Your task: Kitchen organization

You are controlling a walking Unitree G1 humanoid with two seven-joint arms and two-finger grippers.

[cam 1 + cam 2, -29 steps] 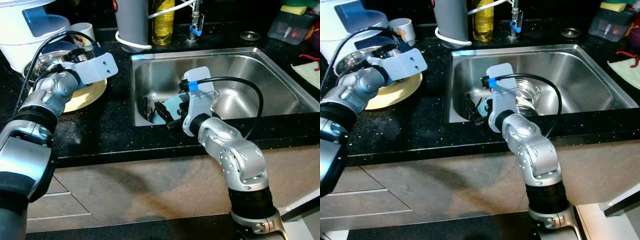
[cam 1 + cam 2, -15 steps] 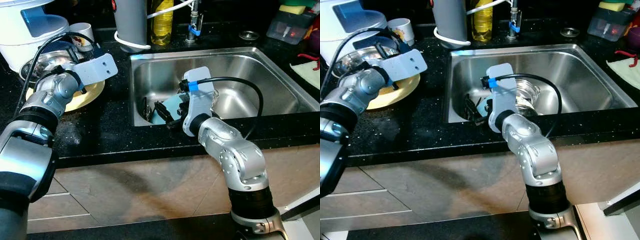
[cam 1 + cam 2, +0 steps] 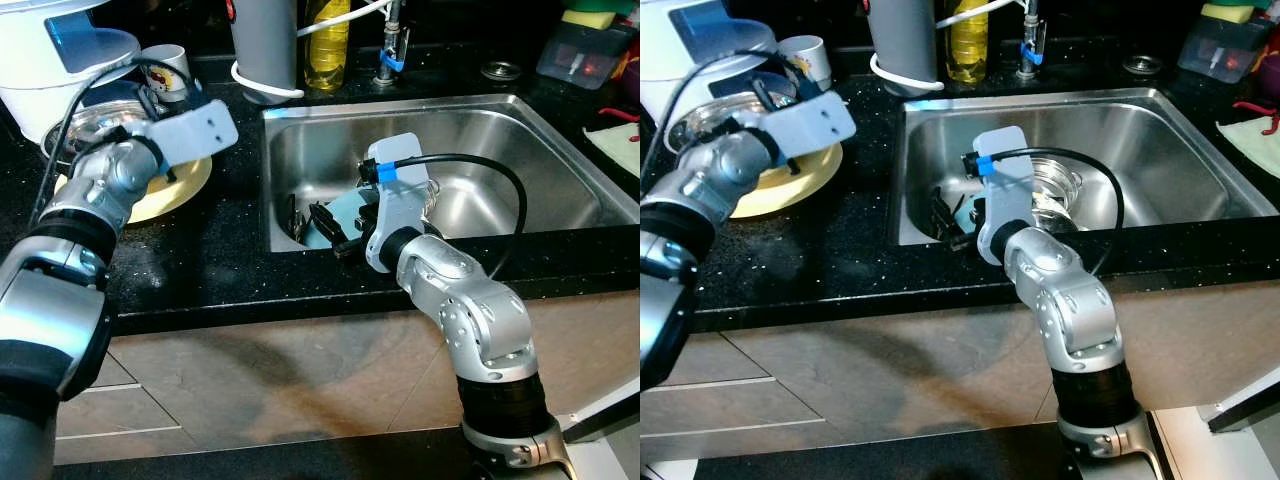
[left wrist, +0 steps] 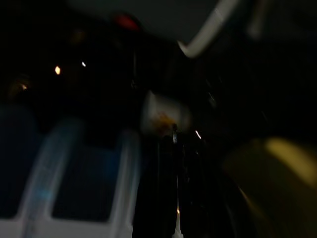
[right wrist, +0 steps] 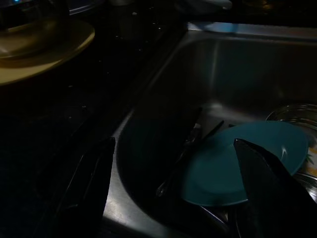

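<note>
No legible text, label, brand or number is seen on the items around the kitchen sink point(image 3: 560, 150).

Both head views look forward and down from above the sink point(image 3: 560, 170) — sharing it and the black table point(image 3: 200, 270). The right wrist view sits close inside the sink's near corner, facing a teal plate point(image 5: 247, 163). The left wrist view — dark, blurred — faces a white cup point(image 4: 161, 111).

The left wrist view is dark and smeared: the white cup point(image 4: 163, 113) reads only as a pale blur. At three o'clock, the green cloth point(image 3: 622, 140) is cut by the edge. The right arm hides much of the teal plate point(image 5: 242, 161).
</note>
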